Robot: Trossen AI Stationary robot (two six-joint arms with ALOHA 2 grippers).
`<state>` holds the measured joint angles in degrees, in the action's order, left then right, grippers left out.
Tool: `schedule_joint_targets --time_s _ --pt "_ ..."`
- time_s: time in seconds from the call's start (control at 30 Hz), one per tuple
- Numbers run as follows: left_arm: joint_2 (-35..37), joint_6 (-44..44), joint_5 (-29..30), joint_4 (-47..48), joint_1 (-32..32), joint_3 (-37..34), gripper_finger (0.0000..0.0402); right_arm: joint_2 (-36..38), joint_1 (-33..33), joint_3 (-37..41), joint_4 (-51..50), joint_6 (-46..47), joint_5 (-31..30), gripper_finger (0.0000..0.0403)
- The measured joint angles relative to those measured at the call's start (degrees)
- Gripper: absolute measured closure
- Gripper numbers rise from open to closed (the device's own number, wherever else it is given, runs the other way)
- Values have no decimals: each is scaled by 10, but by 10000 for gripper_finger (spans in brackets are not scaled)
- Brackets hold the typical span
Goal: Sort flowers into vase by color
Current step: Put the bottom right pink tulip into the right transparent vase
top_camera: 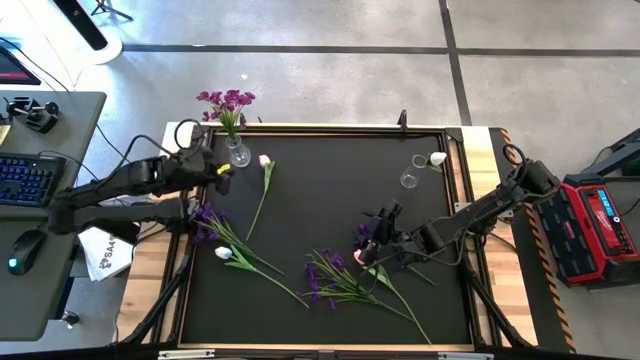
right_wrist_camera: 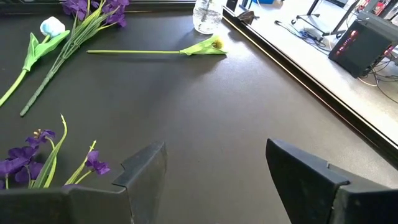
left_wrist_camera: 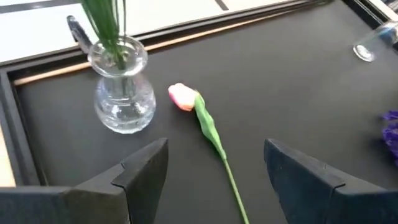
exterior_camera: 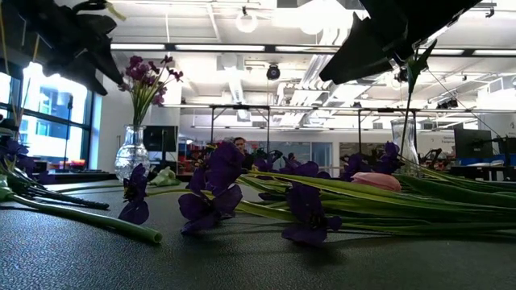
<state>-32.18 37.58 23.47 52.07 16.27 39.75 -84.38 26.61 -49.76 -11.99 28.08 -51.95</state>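
Note:
A clear vase (top_camera: 238, 153) at the far left holds purple flowers (top_camera: 228, 100). A pink tulip (left_wrist_camera: 183, 97) lies on the black mat beside it, its stem (left_wrist_camera: 217, 146) running toward the near edge. My left gripper (left_wrist_camera: 214, 180) hovers open just above and short of the tulip, beside the vase (left_wrist_camera: 122, 93). A second clear vase (top_camera: 411, 178) stands at the far right with a white bud (top_camera: 437, 158) by its rim. My right gripper (top_camera: 376, 240) stands open above purple flowers (top_camera: 325, 276) and a pink bud (top_camera: 358, 257). It touches nothing.
More purple flowers (top_camera: 206, 214) and a white tulip (top_camera: 223, 252) lie on the left half of the mat. A raised wooden frame (top_camera: 330, 127) rims the mat. A desk with a keyboard (top_camera: 28, 178) stands to the left and a red case (top_camera: 598, 215) to the right.

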Motion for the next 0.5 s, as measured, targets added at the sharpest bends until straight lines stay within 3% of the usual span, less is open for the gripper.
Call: schedule_joint_targets --time_s 0.2,0.33,0.5 --pt "-1 13 -6 -50 -70 0 149 0 0 0 12 0 -1 144" --pt "-19 -26 3 -117 -138 0 149 0 0 0 34 -11 2 144" --pt "-51 -119 51 -187 -220 0 149 4 -1 -66 -52 -46 128 144"
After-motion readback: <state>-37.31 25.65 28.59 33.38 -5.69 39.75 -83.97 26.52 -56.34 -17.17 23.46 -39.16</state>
